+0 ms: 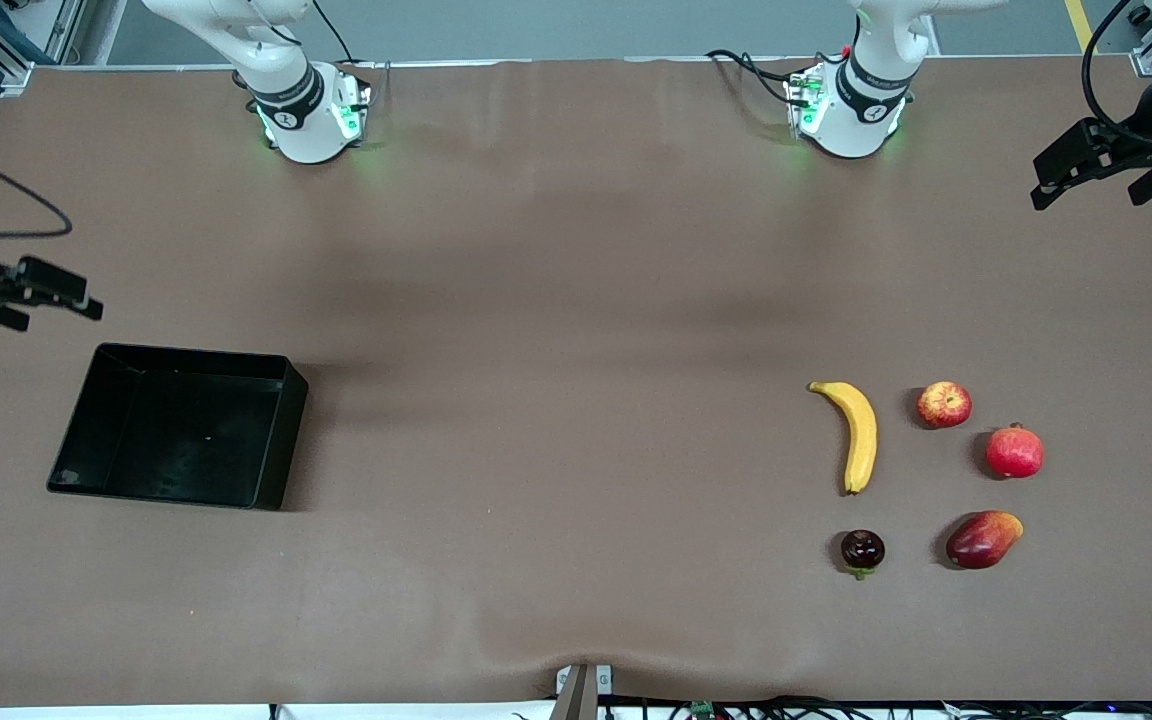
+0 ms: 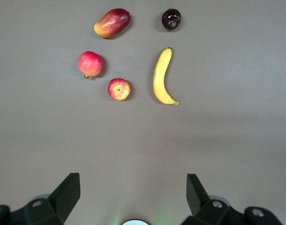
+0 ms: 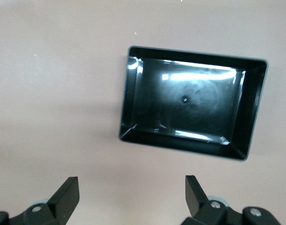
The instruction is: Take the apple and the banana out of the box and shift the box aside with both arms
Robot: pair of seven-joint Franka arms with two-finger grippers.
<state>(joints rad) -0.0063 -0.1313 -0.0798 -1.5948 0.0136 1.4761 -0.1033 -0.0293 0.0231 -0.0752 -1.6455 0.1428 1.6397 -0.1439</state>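
Note:
A curved yellow banana [image 1: 859, 434] and a small red-yellow apple [image 1: 943, 404] lie on the brown table toward the left arm's end; both show in the left wrist view, banana [image 2: 162, 77] and apple [image 2: 119, 89]. The empty black tray [image 1: 176, 425] lies toward the right arm's end and shows in the right wrist view [image 3: 192, 101]. My left gripper [image 1: 1061, 170] is open and empty, up in the air over the table's edge at the left arm's end. My right gripper [image 1: 51, 295] is open and empty, high over the table beside the tray.
An all-red pomegranate [image 1: 1014, 451], a red-orange mango [image 1: 982, 539] and a small dark round fruit [image 1: 862, 550] lie beside the banana and apple, nearer to the front camera. The two arm bases [image 1: 311, 110] stand along the table's top edge.

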